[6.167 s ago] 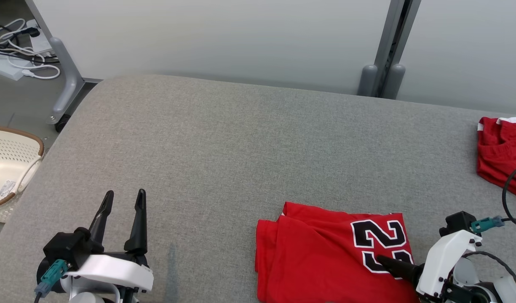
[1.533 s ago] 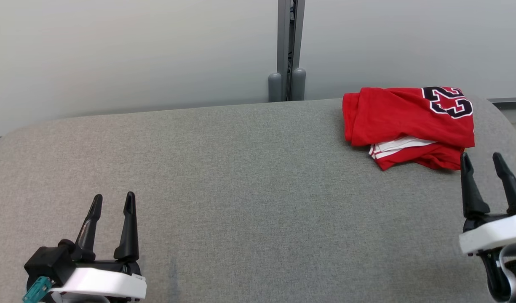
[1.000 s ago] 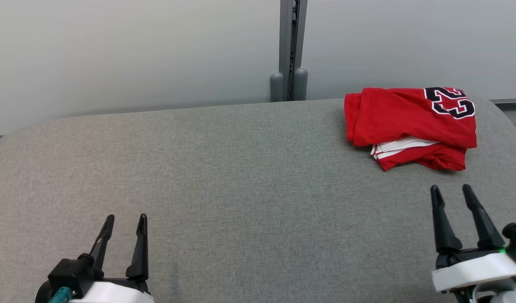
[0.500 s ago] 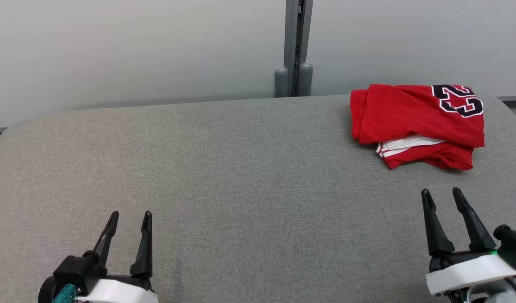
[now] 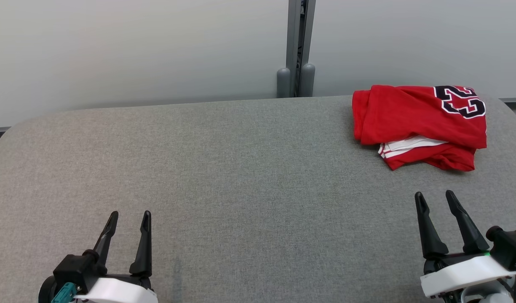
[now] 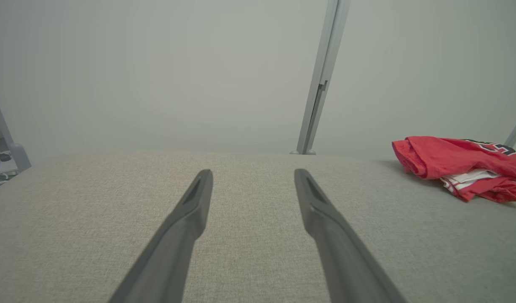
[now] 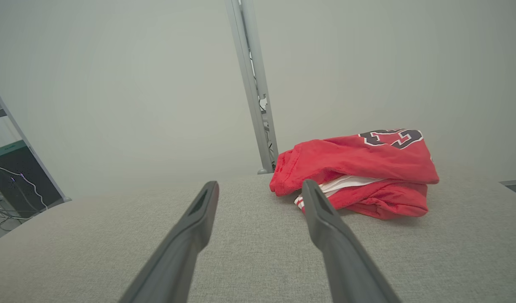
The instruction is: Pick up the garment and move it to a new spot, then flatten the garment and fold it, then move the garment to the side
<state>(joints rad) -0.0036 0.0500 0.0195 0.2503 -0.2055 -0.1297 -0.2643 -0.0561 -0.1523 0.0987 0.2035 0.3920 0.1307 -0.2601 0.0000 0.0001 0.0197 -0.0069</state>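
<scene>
Lying folded on table (image 5: 241,168), red garment (image 5: 418,120), post (image 5: 298,42) seen behind it, right gripper (image 5: 434,195) near, left gripper (image 5: 130,214) well apart, both spread, empty

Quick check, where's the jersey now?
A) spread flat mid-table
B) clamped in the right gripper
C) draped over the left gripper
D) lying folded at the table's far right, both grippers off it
D: the jersey lies folded on the table at its far right, while the left gripper and right gripper are open, empty and apart from it.
</scene>
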